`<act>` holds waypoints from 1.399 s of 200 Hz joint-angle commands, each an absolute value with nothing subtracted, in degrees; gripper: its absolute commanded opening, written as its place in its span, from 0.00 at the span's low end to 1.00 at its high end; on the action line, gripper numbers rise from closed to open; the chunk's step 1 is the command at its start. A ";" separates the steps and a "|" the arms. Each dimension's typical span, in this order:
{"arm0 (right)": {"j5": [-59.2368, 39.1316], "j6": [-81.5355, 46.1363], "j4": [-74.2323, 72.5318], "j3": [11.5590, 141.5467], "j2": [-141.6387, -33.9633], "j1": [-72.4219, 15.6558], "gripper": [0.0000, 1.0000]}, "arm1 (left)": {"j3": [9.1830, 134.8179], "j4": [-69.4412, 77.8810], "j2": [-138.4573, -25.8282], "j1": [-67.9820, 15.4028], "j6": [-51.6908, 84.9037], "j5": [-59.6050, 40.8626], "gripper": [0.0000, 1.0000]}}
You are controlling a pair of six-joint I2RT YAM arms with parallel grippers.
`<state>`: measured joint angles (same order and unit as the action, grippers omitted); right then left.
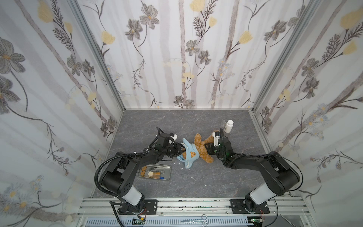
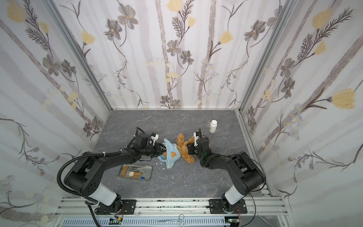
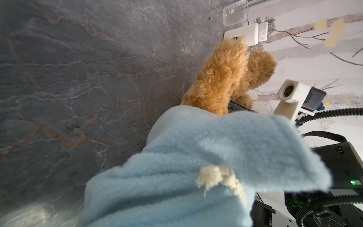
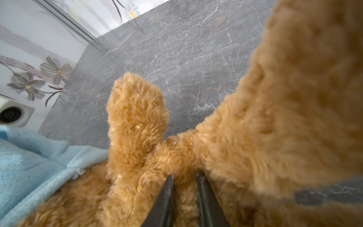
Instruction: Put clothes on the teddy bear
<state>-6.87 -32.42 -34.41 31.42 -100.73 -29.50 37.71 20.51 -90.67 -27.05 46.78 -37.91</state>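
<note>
The grey bench (image 1: 196,182) carries the teddy bear (image 1: 203,152) at its middle, lying flat with its upper half inside the blue shirt (image 1: 191,155). The shirt should probably be drawn evenly down the body — the right gripper (image 4: 185,175), jaws pinched on body fur, anchoring against the pull. The left gripper (image 1: 181,151) sits at the shirt's opening. Cloth hides its jaws, so open or closed cannot be told. The bear's face is covered too.
</note>
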 commanded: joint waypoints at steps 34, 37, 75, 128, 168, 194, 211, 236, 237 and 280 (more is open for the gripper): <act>-7.74 -39.54 -34.72 29.58 -102.41 -29.71 0.17 | 31.73 29.94 -88.63 -27.94 43.23 -36.98 0.56; -7.74 -39.76 -34.74 29.48 -102.46 -29.83 0.17 | 31.39 30.36 -88.48 -27.95 43.20 -37.02 0.57; -7.49 -42.05 -35.68 28.96 -101.93 -30.99 0.15 | 29.83 32.87 -89.23 -29.46 41.61 -36.47 0.66; -6.61 -44.55 -36.81 28.61 -102.04 -34.10 0.13 | 30.72 38.47 -91.70 -31.98 42.75 -34.12 0.67; -6.32 -44.99 -37.56 28.77 -102.94 -36.12 0.15 | 32.24 40.06 -92.88 -33.06 46.12 -31.64 0.46; -3.81 -38.41 -33.45 29.37 -98.78 -35.32 0.27 | 31.51 39.97 -90.73 -32.56 48.17 -31.71 0.19; -1.14 -31.72 -28.02 30.67 -94.38 -35.00 0.36 | 30.41 39.85 -88.94 -31.82 49.42 -32.08 0.00; 0.98 -23.74 -21.54 31.12 -86.56 -35.07 0.43 | 29.03 39.84 -86.46 -30.22 49.38 -33.50 0.00; 0.97 -23.43 -21.41 31.03 -86.26 -35.07 0.43 | 29.02 39.87 -86.34 -30.14 49.30 -33.58 0.00; -16.97 -20.39 -21.28 27.27 -73.85 -35.29 0.53 | 27.53 39.86 -82.76 -30.09 34.29 -34.58 0.00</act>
